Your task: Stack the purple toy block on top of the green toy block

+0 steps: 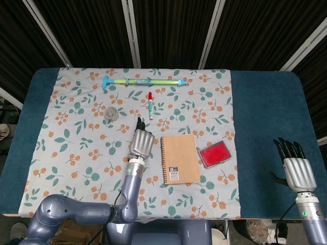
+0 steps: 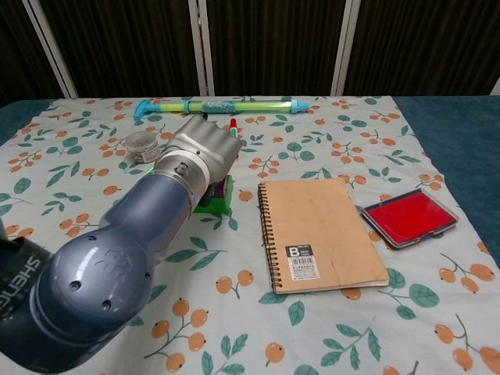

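L hand over purple block on green block, fingers hidden, grip unclear. R hand idle, fingers straight, slightly apart.

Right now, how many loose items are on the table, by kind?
Toy blocks: 2, purple block on green block
Notebook: 1
Red ink pad: 1
Marker pen: 1
Long toy squirter: 1
Small round jar: 1
Total: 7
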Action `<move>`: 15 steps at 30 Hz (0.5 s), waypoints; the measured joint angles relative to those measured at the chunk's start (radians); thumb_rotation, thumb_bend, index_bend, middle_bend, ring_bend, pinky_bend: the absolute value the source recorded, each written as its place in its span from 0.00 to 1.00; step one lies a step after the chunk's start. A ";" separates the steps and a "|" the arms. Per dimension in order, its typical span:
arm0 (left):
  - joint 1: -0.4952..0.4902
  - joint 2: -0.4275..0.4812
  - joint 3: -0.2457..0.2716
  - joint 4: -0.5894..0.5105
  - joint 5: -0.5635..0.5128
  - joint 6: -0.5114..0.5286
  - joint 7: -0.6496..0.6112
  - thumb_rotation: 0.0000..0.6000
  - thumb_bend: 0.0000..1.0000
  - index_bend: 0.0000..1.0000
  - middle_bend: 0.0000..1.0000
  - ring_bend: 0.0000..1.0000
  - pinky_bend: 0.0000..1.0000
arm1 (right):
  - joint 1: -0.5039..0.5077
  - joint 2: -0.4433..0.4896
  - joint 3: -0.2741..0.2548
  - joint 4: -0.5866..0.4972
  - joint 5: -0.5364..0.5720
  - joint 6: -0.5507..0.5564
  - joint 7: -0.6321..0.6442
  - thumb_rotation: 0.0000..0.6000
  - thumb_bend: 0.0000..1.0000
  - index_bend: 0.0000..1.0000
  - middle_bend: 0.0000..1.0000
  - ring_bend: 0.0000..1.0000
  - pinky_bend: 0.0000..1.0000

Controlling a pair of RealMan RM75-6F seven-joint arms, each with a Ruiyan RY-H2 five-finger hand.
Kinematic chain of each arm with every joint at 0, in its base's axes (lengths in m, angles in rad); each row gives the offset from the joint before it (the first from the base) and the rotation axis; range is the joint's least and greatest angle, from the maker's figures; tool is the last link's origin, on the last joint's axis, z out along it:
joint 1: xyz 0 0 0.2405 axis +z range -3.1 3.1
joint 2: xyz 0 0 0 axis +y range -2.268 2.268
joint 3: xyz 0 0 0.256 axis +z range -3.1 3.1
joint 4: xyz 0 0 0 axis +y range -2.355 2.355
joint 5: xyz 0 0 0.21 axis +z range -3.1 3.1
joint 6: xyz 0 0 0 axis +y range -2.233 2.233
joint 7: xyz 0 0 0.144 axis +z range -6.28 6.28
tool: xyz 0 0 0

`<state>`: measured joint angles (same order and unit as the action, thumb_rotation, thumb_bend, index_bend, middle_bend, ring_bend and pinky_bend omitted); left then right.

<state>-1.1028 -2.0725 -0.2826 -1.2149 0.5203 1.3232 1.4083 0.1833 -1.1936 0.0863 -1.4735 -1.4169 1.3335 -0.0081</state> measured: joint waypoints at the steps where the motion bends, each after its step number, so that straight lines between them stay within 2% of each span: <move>1: 0.001 0.000 0.000 0.002 0.000 0.000 0.002 1.00 0.33 0.54 0.51 0.15 0.00 | 0.000 0.000 0.000 0.000 0.000 0.000 0.000 1.00 0.22 0.02 0.06 0.09 0.00; 10: 0.017 0.000 0.013 0.017 0.007 -0.003 0.019 1.00 0.32 0.45 0.41 0.11 0.00 | 0.001 -0.001 0.000 0.000 -0.002 0.001 0.000 1.00 0.22 0.02 0.06 0.09 0.00; 14: 0.020 0.004 0.013 0.015 0.019 -0.004 0.018 1.00 0.32 0.38 0.31 0.07 0.00 | 0.002 -0.002 -0.001 0.002 -0.002 -0.003 -0.001 1.00 0.22 0.02 0.06 0.09 0.00; 15: 0.020 0.006 0.013 0.012 0.024 -0.003 0.019 1.00 0.32 0.33 0.25 0.04 0.00 | 0.003 -0.002 -0.001 0.002 -0.002 -0.004 -0.001 1.00 0.22 0.02 0.06 0.09 0.00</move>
<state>-1.0824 -2.0662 -0.2695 -1.2032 0.5445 1.3201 1.4272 0.1861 -1.1957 0.0850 -1.4714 -1.4193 1.3300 -0.0094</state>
